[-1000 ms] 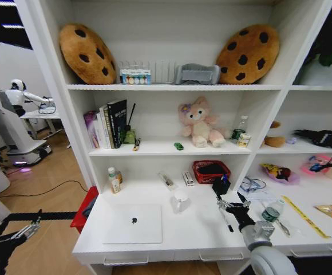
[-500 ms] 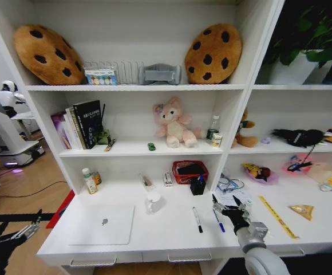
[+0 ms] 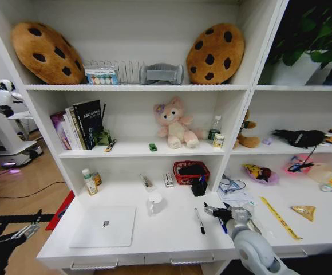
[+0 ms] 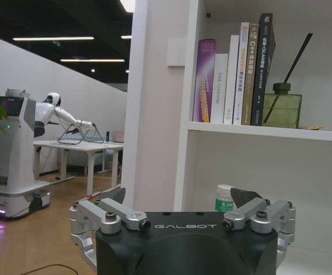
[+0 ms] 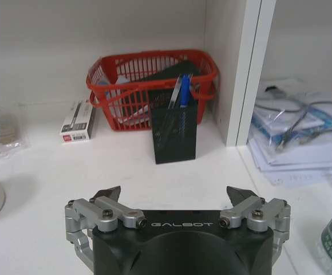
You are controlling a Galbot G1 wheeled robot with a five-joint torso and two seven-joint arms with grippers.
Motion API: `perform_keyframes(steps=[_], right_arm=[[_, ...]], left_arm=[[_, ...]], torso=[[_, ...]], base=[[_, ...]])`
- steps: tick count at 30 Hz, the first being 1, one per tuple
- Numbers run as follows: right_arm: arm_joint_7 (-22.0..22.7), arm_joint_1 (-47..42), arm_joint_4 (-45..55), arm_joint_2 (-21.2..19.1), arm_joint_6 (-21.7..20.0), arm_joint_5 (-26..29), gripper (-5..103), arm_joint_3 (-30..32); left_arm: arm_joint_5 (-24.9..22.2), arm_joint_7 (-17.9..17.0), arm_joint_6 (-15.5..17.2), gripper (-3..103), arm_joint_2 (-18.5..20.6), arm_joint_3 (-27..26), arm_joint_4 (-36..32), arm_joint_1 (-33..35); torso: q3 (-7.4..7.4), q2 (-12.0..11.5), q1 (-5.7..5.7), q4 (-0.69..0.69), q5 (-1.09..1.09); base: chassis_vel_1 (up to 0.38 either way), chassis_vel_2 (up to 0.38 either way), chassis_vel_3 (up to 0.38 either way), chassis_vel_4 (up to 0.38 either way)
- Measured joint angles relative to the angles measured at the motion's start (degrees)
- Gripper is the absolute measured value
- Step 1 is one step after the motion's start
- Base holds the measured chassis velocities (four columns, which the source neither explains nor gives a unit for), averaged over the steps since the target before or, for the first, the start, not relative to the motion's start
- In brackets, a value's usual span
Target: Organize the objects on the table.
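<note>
marker on table; right gripper fingers spread.

The right gripper is at about five o'clock in the head view, reaching forward (its wrist is tilted downward), and its fingers are spread wide apart. The left gripper is held level at eight o'clock, fingers parted.

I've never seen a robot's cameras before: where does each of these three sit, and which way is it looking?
Head view: high up, looking down at the table; right gripper over it, left gripper beside it.
Left wrist view: behind the open left gripper, facing the books.
Right wrist view: behind the open right gripper, facing the pen holder.
Shared: head and right wrist both show the red basket.
</note>
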Motion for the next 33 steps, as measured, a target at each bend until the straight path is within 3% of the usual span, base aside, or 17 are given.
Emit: perform_keyframes(steps=[5, 13, 25, 31, 33], right_arm=[[0.02, 2.48, -2.75, -0.81, -2.68, 5.66, 100, -0.64], [-1.30, 7.04, -6.07, -1.66, -5.60, 7.90, 100, -5.50], [2.61, 15.20, -10.11, -3.32, -5.92, 15.20, 101, -12.59], [3.89, 16.29, -11.56, -3.33, -5.86, 18.86, 85, -13.92], [4.43, 17.15, -12.62, -2.84, -5.82, 19.47, 75, -14.89]], left_arm=[[0.00, 0.00, 0.00, 100, -0.01, 0.00, -0.01, 0.00], [0.00, 0.00, 0.00, 100, 0.00, 0.00, 0.00, 0.00], [0.00, 0.00, 0.00, 100, 0.00, 0.00, 0.00, 0.00], [0.00, 0.00, 0.00, 100, 0.00, 0.00, 0.00, 0.00], [0.00, 0.00, 0.00, 100, 0.00, 0.00, 0.00, 0.00]], torso=[[0.00, 0.00, 0.00, 0.00, -0.01], [0.00, 0.00, 0.00, 0.00, 0.00], [0.00, 0.00, 0.00, 0.00, 0.00], [0.00, 0.00, 0.00, 0.00, -0.01], [0.00, 0.00, 0.00, 0.00, 0.00]], base=[[0.000, 0.000, 0.000, 0.000], [0.000, 0.000, 0.000, 0.000], [0.000, 0.000, 0.000, 0.000], [0.000, 0.000, 0.000, 0.000], [0.000, 0.000, 0.000, 0.000]])
